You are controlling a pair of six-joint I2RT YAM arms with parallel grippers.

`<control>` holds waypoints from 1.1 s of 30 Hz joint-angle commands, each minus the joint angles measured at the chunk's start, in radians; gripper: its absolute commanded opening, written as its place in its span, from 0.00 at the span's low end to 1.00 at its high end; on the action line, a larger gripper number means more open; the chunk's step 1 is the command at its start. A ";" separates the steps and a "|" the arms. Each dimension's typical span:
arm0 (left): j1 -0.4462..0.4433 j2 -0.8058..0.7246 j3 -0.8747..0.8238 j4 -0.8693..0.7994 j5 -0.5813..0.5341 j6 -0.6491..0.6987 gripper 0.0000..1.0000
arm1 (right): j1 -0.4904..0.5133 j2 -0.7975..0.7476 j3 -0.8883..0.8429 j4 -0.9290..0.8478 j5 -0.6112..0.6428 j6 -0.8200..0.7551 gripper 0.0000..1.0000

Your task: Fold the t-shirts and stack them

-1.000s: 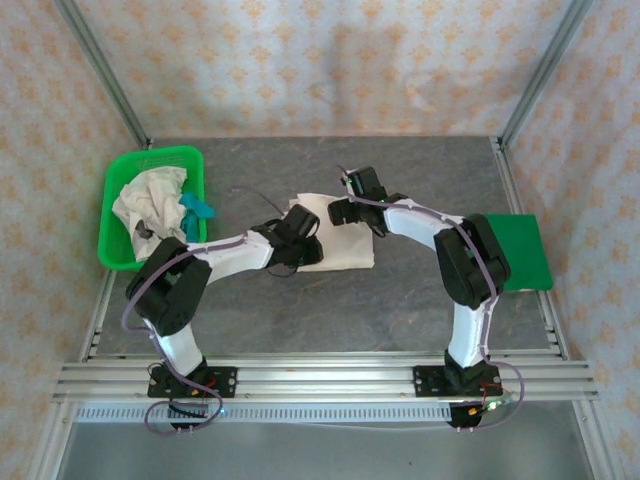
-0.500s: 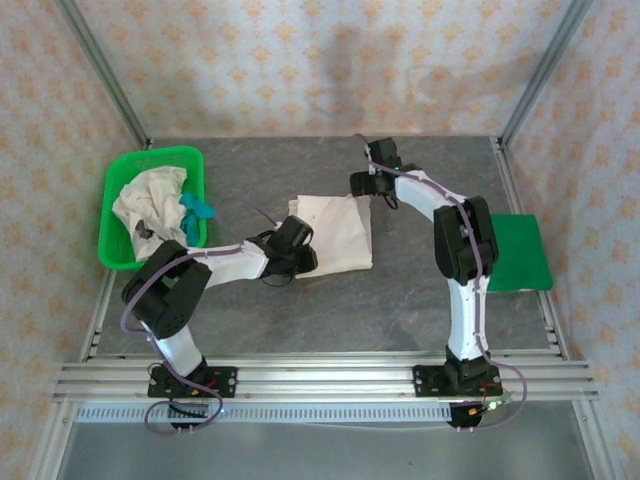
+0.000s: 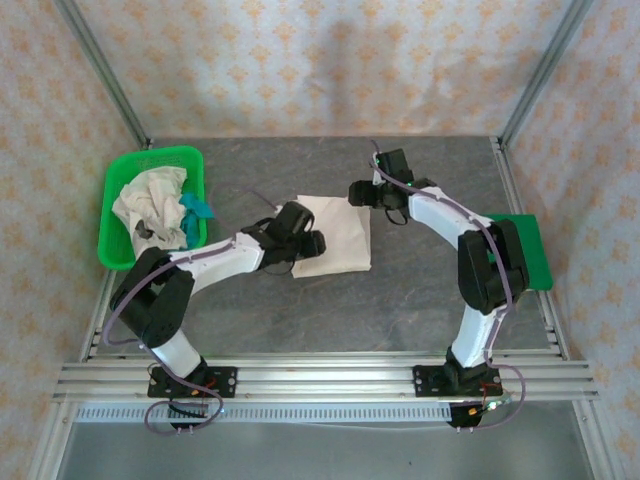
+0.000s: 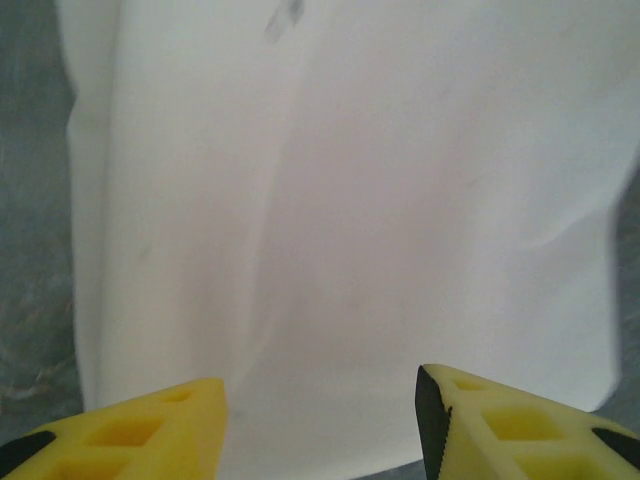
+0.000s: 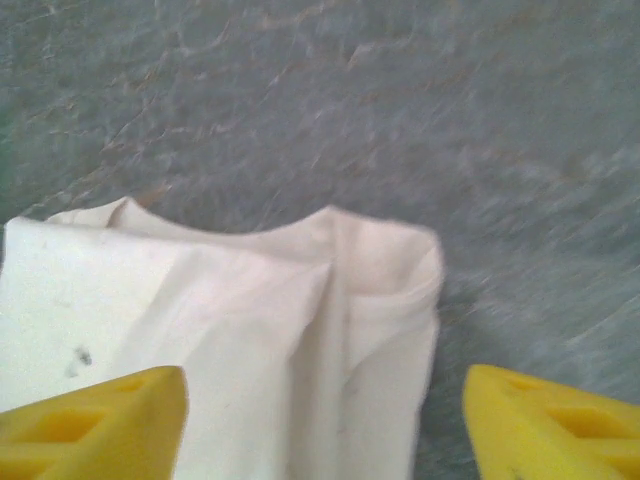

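The table (image 3: 400, 290) is a grey slab with pale, stone-like veining, matt and flat. Walls (image 3: 300, 60) papered in peach with a repeating orange motif close it in on the far side and at left and right. Slim aluminium posts (image 3: 100, 70) rise at the far corners. Ribbed aluminium rails (image 3: 320, 380) run along the near edge, carrying both arm bases.

At the far left stands a bright green plastic basket (image 3: 150, 158), rectangular with perforated walls. It holds crumpled shirts (image 3: 148, 200) of soft cream cloth, and a teal shirt (image 3: 196, 208) bunched at its right side. At the right edge lies a flat green mat (image 3: 530, 250), smooth and square-cornered, partly under the right arm.

Near the middle of the table lies a folded shirt (image 3: 338, 235), a cream rectangle with soft creases. The left wrist view shows its weave as smooth, with a long shallow fold line and a small dark mark (image 4: 285, 18) at the far edge. The right wrist view shows its rounded, layered corner (image 5: 400, 270) resting on the grey surface.

The left gripper (image 3: 312, 243) sits over the shirt's left edge, its yellow fingers (image 4: 150, 430) apart with only flat cloth showing between them. The right gripper (image 3: 358, 192) hangs at the shirt's far right corner, its yellow fingers (image 5: 90, 420) spread wide and clamped on nothing.
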 commanded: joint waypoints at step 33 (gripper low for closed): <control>0.164 0.128 0.246 -0.074 -0.024 0.092 0.73 | -0.030 -0.155 -0.272 0.203 0.045 0.267 0.82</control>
